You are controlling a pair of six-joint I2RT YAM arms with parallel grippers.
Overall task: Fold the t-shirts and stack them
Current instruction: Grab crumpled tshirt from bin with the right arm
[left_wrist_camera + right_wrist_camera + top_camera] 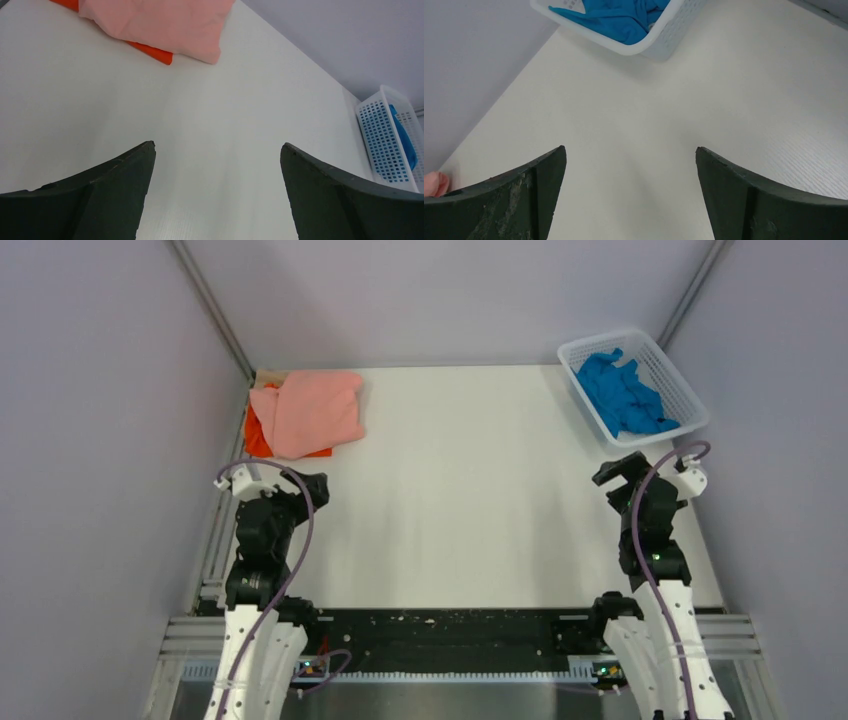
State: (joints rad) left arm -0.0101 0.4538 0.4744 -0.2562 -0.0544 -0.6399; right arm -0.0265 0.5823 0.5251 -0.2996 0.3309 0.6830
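Shirts and grippers, as we find them

Salmon-pink t-shirt (310,410): folded, lying on the orange t-shirt (256,435), far-left corner of the table (460,490). Blue t-shirt (622,395): crumpled inside the white basket (676,375), far right. Left gripper (217,145), right gripper (630,148): fingers spread, holding nothing.

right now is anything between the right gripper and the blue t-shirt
Only the near wall of the white mesh basket: the blue t-shirt lies crumpled inside it, beyond the open right gripper. Nothing else shows between them, and the basket is open on top.
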